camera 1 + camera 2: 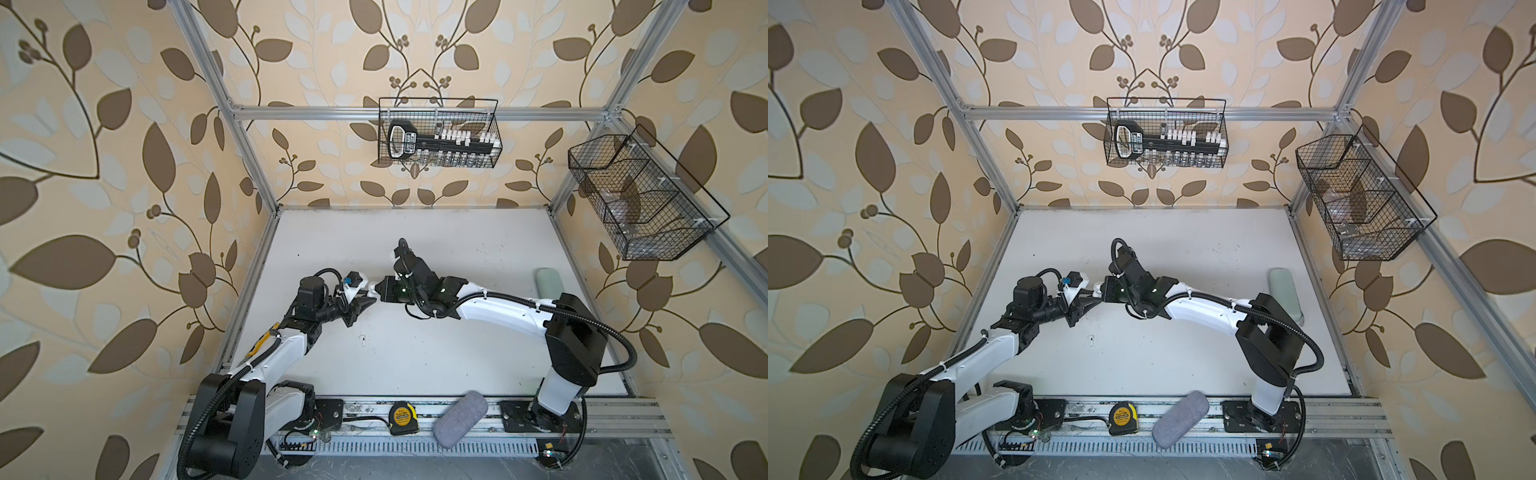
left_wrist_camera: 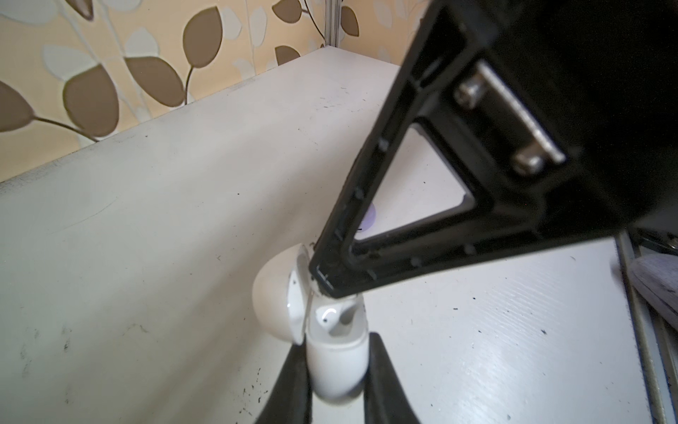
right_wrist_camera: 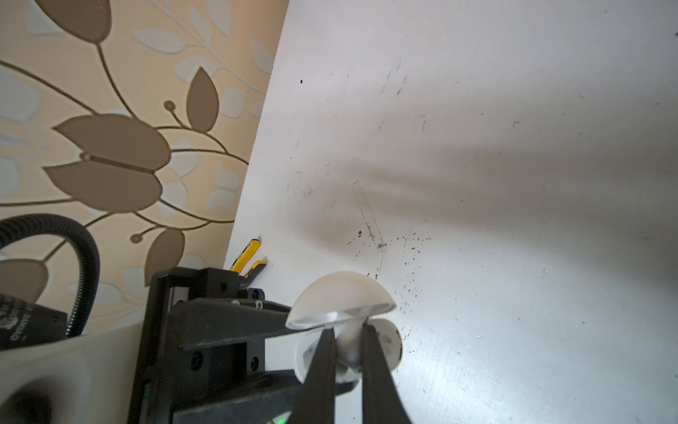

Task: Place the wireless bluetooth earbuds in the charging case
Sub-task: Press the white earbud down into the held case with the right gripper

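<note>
My left gripper (image 2: 336,381) is shut on the body of a white charging case (image 2: 335,358), held above the table with its domed lid (image 2: 275,304) swung open. The well of the case that shows is empty. My right gripper (image 3: 348,337) is shut on a white earbud (image 3: 348,348), its fingertips (image 2: 326,279) right at the case's mouth under the lid (image 3: 341,297). In both top views the two grippers meet tip to tip at the case (image 1: 370,286) (image 1: 1096,286). A further white earbud (image 1: 363,340) (image 1: 1091,340) lies loose on the table nearer the front.
A pale green pouch (image 1: 548,284) lies at the table's right edge. On the front rail are a grey pouch (image 1: 460,417) and a yellow tape measure (image 1: 402,417). A yellow-handled tool (image 3: 245,257) sits at the left edge. Wire baskets (image 1: 440,133) (image 1: 640,195) hang on the frame.
</note>
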You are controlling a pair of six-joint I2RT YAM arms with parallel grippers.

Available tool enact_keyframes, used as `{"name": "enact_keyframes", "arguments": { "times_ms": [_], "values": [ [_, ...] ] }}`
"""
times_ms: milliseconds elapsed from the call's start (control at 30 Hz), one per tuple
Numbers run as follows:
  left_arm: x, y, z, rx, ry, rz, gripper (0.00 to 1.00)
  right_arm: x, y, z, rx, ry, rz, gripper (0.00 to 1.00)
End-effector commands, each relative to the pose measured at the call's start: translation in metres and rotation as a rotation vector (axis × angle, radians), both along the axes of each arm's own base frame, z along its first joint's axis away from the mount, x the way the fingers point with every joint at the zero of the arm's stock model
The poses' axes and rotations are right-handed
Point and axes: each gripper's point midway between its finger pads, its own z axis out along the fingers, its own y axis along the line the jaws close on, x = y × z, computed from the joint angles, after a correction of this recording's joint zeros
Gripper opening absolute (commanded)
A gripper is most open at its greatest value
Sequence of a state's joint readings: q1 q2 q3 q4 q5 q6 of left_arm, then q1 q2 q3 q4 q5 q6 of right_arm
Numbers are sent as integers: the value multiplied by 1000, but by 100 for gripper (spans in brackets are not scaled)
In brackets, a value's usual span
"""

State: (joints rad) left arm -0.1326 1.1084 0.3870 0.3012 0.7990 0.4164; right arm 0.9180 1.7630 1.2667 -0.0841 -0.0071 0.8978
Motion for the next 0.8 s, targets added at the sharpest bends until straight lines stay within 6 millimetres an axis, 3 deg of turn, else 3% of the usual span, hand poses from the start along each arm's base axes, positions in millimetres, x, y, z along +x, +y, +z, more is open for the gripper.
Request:
{"name": "enact_keyframes", "arguments": {
  "times_ms": [0, 767],
  "values": [
    [2, -5, 19, -13, -93, -24, 2, -10, -4, -31, -70, 65, 2, 11],
    [2, -6, 19, -15, -86, -31, 4, -4, -12, -21, -83, 43, -20, 18]
  ]
}}
